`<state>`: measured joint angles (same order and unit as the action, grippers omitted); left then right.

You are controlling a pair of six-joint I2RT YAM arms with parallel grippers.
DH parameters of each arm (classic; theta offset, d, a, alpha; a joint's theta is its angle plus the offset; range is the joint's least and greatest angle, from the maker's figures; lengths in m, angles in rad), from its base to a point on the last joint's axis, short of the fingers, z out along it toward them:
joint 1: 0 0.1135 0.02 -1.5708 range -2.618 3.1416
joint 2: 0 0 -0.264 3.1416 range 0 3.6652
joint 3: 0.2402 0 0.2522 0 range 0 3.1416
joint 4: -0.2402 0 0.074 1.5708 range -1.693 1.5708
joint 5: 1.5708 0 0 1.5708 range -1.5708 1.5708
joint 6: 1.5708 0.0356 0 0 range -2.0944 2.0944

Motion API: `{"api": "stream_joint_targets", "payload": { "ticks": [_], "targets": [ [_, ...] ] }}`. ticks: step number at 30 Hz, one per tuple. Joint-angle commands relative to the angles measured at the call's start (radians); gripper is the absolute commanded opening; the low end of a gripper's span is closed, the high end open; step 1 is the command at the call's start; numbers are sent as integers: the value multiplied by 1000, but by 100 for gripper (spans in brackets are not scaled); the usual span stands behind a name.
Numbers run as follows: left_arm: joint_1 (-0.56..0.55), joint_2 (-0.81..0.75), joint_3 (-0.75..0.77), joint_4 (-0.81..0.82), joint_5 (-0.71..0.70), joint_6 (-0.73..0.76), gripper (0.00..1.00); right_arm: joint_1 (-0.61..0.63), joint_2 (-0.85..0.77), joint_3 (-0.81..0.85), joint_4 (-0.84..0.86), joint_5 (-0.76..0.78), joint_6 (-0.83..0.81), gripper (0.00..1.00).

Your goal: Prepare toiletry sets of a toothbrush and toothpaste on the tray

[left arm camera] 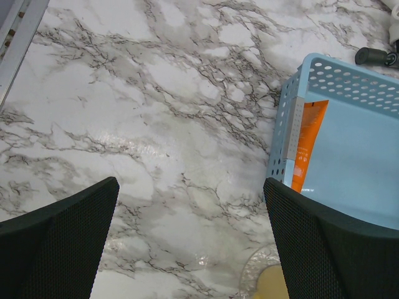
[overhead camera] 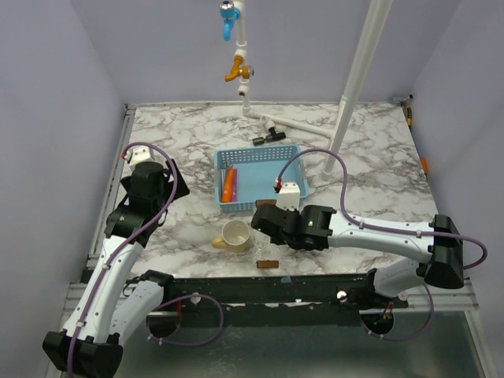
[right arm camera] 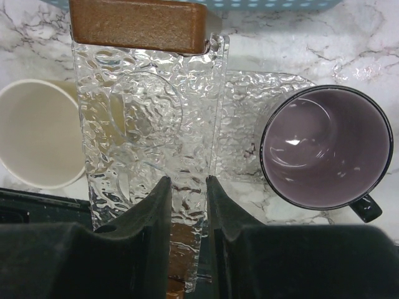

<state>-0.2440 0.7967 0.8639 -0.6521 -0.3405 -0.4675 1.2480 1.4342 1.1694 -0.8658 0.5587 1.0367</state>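
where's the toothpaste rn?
Top view: the toothpaste lies inside the blue basket, by its left wall, mid-table, just beyond the cream cup. The left wrist view shows it along that same wall.

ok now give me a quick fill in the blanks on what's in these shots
1. Inside the blue basket lies an ____ tube.
2. The left pincer hangs ____ over the marble table.
3. The right pincer is ____ on the clear tray.
4. The mug beside that tray is ____ inside.

Missing words: orange; open; shut; purple.
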Motion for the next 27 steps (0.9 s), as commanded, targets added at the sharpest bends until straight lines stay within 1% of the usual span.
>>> {"api": "stream_joint_targets", "payload": {
  "ticks": [1, 6, 11, 16, 27],
  "targets": [
    [5, -5, 14, 6, 3, 1, 99, 28, -31, 1, -25, 25, 58, 1],
    [5, -5, 14, 6, 5, 1, 99, 30, -33, -42, 19, 20, 62, 0],
    [5, -3, 14, 6, 3, 2, 99, 29, 9, -47, 25, 39, 71, 1],
    [5, -3, 13, 6, 0, 2, 99, 28, 16, -67, 71, 53, 50, 0],
    [5, 3, 13, 6, 3, 3, 99, -23, 39, -109, 157, 36, 1, 1]
  ]
}}
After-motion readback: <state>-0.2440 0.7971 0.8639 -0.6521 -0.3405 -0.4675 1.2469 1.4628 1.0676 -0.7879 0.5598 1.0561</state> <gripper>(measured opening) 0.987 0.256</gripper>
